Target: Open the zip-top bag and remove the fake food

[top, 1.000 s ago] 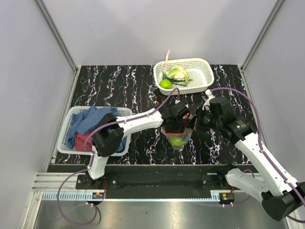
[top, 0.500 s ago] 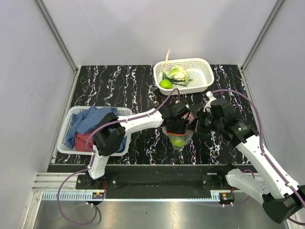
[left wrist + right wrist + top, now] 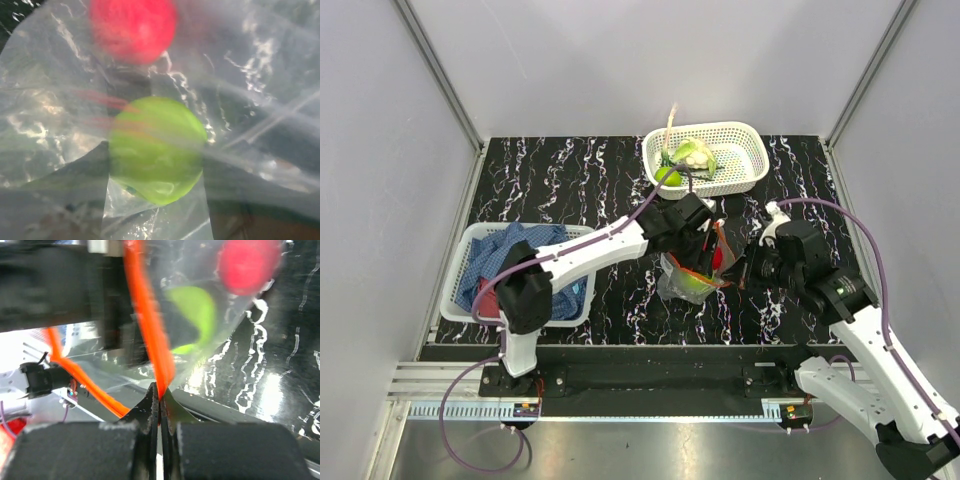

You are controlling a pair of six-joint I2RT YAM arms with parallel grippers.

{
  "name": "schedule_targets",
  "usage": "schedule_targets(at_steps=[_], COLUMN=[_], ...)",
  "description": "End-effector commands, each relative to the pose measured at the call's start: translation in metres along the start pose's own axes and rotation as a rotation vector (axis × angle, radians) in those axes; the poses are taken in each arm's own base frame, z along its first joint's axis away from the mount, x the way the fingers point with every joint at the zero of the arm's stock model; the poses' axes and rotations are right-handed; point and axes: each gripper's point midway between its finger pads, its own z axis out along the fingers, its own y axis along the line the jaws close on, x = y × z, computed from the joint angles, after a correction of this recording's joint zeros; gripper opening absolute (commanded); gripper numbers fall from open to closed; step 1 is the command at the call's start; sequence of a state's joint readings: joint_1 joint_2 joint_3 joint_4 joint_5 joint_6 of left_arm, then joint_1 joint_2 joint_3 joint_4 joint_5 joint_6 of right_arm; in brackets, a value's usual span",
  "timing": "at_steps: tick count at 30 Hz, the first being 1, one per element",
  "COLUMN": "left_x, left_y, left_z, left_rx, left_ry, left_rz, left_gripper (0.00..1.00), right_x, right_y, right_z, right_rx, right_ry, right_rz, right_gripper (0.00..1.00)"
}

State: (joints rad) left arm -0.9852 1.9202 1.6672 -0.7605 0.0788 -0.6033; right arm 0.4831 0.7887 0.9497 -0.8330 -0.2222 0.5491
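Marbled table (image 3: 570, 180), right fingers (image 3: 144, 416) pinching zip-top bag (image 3: 672, 287), left arm (image 3: 590, 255) outstretched

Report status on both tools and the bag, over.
Right tool shut on orange zip strip of zip-top bag. Left tool at bag mouth, grip unclear. Lime-green fruit and red ball inside bag. Nothing seen blocking.
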Motion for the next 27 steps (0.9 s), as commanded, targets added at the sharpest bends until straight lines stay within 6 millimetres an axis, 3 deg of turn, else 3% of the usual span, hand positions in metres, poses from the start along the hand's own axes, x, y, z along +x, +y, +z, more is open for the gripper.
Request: schedule_targets(at_steps=[1, 8, 10, 12, 16, 22, 27], left_x=[-0.03, -0.041, -0.047, -0.051, -0.024, 0.017, 0.008], left_y=[-0.022, -0.071, -0.075, -0.069, -0.037, -0.041, -0.05], left_z=[-0.056, -0.082, -0.089, -0.087, -0.062, -0.046, -0.065], left_rx=[0.068, 0.276, 0.287, 0.207, 0.031, -0.074, -0.077], left_ry=[-0.142, -0.228, -0.294, -0.346, -0.214, -0.182, -0.252], left_rz=[-0.001, 0.042, 0.112, 0.152, 0.105, 0.139, 0.158], left_gripper=[0.0, 0.0, 0.0, 0.0, 0.0, 0.0, 0.0], right_x=[-0.005, -0.012, -0.012, -0.02, -0.035, -0.053, -0.042], right_y=[-0.014, -0.003, -0.002, 0.002, 0.006, 0.01, 0.003], right_z=[-0.006, -0.019, -0.025, -0.036, -0.051, -0.05, -0.04], right_rx=[0.088, 0.052, 0.057, 0.058, 0.085, 0.126, 0.138], right_ry=[-0.029, -0.055, -0.059, -0.086, -0.127, -0.144, -0.087], right_rz=[0.005, -0.005, -0.002, -0.016, -0.037, -0.041, -0.045], right_gripper=[0.0, 0.0, 0.0, 0.0, 0.0, 0.0, 0.0])
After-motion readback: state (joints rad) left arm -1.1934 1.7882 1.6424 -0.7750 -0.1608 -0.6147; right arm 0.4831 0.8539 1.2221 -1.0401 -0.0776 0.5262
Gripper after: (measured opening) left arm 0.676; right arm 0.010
